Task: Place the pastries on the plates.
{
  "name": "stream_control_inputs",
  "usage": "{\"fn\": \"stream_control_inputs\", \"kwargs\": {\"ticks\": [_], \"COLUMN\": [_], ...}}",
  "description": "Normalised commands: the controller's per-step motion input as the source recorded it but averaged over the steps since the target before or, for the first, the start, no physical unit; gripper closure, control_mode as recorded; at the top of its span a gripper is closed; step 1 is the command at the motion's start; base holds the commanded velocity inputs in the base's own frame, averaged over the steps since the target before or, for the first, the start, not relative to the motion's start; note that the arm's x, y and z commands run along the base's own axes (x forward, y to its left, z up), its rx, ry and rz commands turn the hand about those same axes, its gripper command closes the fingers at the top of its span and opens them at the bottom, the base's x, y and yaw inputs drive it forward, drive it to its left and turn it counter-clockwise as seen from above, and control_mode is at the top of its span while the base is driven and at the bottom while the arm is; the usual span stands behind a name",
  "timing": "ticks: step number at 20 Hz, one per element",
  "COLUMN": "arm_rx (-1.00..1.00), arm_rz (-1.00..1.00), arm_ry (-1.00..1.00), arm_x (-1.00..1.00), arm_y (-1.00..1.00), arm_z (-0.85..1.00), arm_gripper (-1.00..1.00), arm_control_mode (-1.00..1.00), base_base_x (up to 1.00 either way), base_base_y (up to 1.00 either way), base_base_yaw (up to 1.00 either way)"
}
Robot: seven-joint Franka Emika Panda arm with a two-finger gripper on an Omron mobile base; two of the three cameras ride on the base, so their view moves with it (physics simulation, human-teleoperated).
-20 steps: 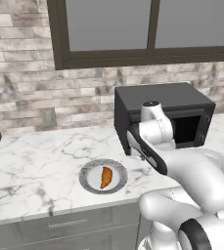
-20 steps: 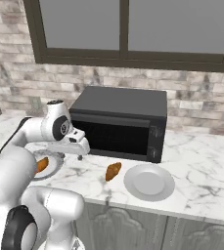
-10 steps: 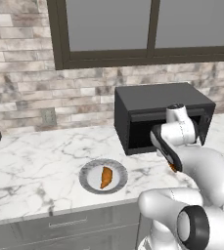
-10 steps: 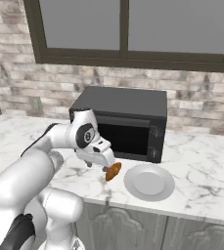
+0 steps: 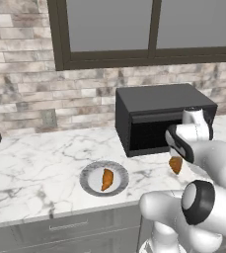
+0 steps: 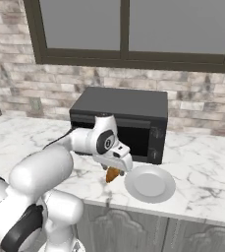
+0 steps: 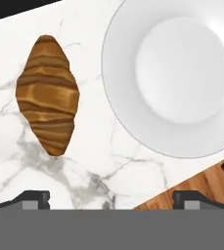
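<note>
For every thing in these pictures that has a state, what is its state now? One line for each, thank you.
First croissant: lying on the grey-rimmed plate.
Second croissant: lying on the marble counter, beside the white plate, not on it.
White plate: empty, near the counter's front edge.
Microwave: door shut.
Gripper: fingers open, holding nothing, above the counter near the second croissant.
</note>
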Motion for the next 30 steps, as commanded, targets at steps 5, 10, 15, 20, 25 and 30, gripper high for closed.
{"fn": "stream_control_inputs", "kwargs": {"ticks": [5, 10, 15, 20, 25, 30], "arm_rx": [0.08, 0.07, 0.08, 0.05, 0.00, 0.00], "arm_rz": [0.13, 0.02, 0.00, 0.00, 0.00, 0.00], "arm_ry": [0.00, 0.00, 0.00, -0.01, -0.02, -0.06], "arm_x": [0.33, 0.16, -0.04, -0.04, 0.00, 0.00], "arm_y": [-0.03, 0.12, 0.13, 0.17, 0.31, 0.14], "arm_z": [-0.09, -0.01, -0.03, -0.07, -0.13, -0.26], "arm_gripper": [-1.00, -1.00, -1.00, -1.00, -1.00, -1.00], "arm_control_mode": [-1.00, -1.00, -1.00, -1.00, -1.00, -1.00], "base_base_x": [0.00, 0.00, 0.00, 0.00, 0.00, 0.00], "base_base_y": [0.00, 0.00, 0.00, 0.00, 0.00, 0.00], "base_base_yaw": [0.00, 0.00, 0.00, 0.00, 0.00, 0.00]}}
